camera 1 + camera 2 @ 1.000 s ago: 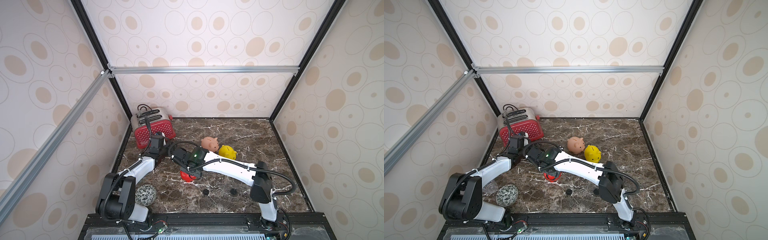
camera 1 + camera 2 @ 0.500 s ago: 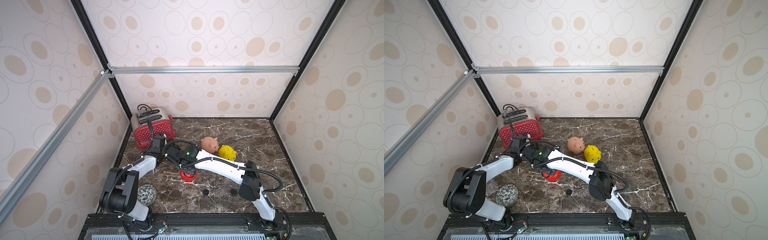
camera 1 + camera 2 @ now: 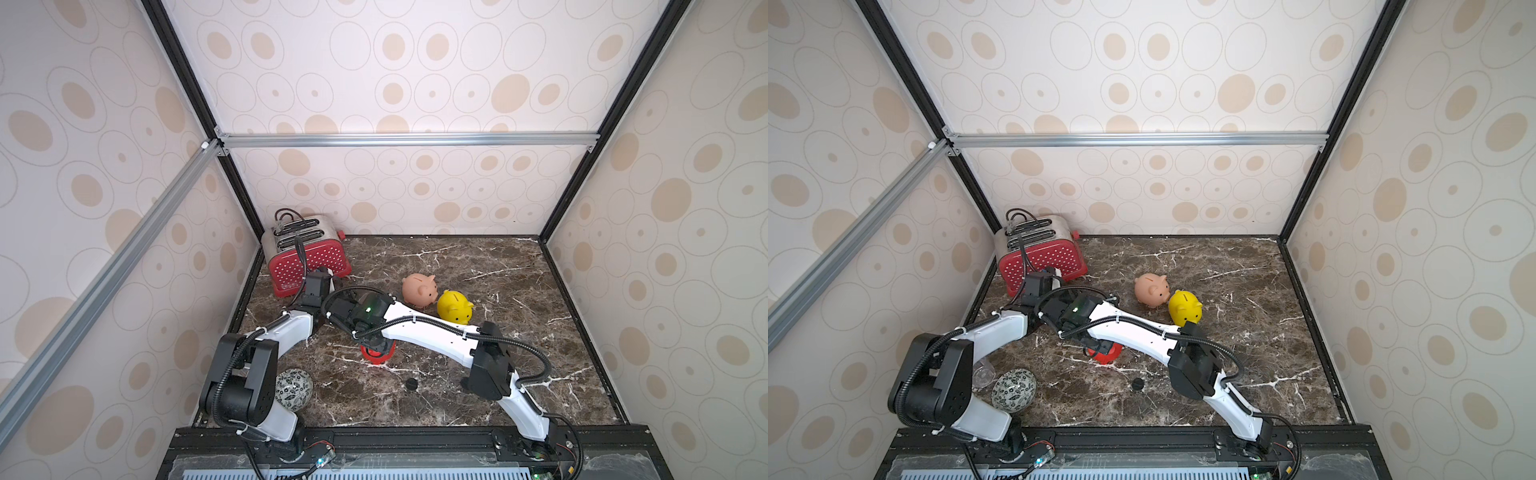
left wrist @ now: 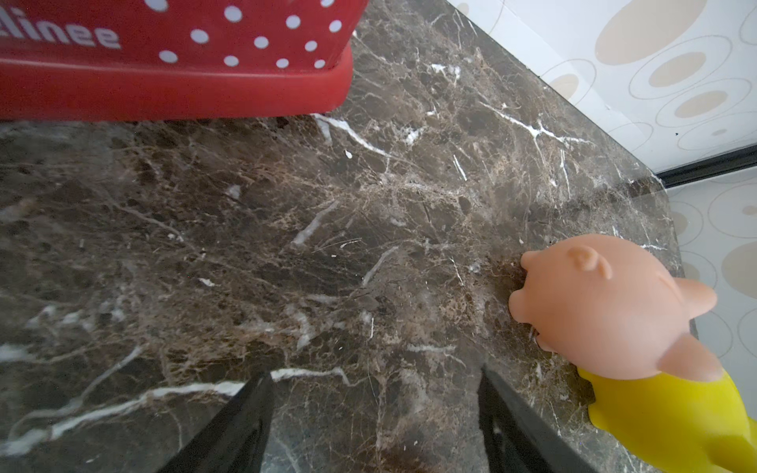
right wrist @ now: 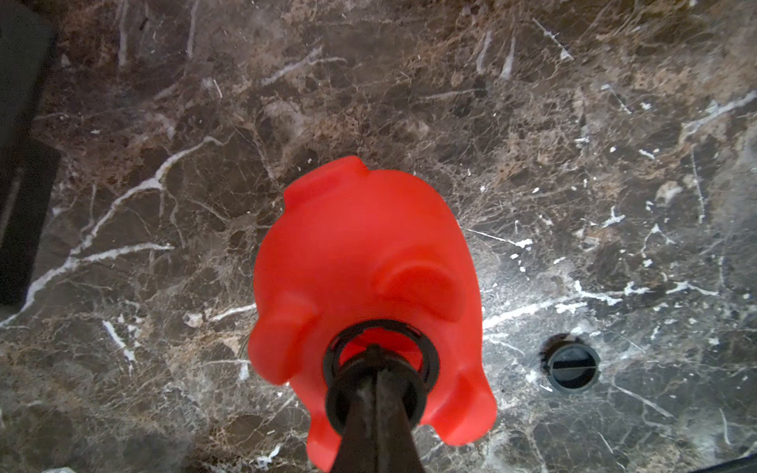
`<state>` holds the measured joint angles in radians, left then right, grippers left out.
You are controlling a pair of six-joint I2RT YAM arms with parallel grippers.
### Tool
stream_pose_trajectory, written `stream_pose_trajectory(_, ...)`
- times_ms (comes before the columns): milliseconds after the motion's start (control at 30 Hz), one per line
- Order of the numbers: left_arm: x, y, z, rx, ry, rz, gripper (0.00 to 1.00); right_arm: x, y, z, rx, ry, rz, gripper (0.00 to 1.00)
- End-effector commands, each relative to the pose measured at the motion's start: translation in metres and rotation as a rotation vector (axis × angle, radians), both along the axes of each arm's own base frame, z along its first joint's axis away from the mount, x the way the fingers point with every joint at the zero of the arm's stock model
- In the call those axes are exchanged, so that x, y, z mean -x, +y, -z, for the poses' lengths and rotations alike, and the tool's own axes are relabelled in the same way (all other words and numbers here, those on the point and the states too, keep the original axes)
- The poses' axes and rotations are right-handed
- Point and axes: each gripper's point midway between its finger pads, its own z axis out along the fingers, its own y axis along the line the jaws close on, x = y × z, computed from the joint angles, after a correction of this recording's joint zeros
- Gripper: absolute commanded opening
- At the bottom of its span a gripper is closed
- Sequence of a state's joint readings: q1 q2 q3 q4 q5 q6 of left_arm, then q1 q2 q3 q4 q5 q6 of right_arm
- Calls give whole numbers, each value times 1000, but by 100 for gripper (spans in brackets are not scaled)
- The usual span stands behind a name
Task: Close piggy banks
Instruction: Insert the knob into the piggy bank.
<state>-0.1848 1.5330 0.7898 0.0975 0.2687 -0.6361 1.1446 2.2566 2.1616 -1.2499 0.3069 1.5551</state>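
- Both top views: three piggy banks are being shown on the marble table [image 3: 519,266]. A peach-pink pig [image 3: 419,289] and a yellow pig [image 3: 455,306] are being seen upright, just beside each other. A red pig [image 3: 379,355] is being largely covered by the right gripper [image 3: 376,343] directly above it. One toaster [image 3: 307,257], one patterned ball [image 3: 294,390] and two loose plugs [image 3: 411,383] are also being shown. The left gripper [image 3: 323,279] is being held just in front of the toaster, its tips being hidden by its wrist.
- Left wrist view: two fingers [image 4: 241,422] are being held wide apart over bare marble, nothing being gripped. The peach-pink pig [image 4: 606,303] is being seen well to one side, and the yellow pig [image 4: 672,413] is being cut off by the frame.
- Right wrist view: the red pig [image 5: 360,245] is being shown belly-up. The jaws are being pressed together on a black plug [image 5: 432,360] at its belly hole. How deeply it is seated cannot be told. One loose plug [image 5: 571,366] is being seen nearby.
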Motion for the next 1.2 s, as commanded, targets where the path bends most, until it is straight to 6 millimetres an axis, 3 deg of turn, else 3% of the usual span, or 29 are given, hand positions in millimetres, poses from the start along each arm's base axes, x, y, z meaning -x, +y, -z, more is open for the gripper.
stream_pose_trajectory(0,-11,1,-15,14,-46,-10,78,1,-8,0,35,1,21,0)
stream_pose_trajectory(1167,-9,4,-3,20,-27,-16,78,-12,-17,23,124,2,-2,0)
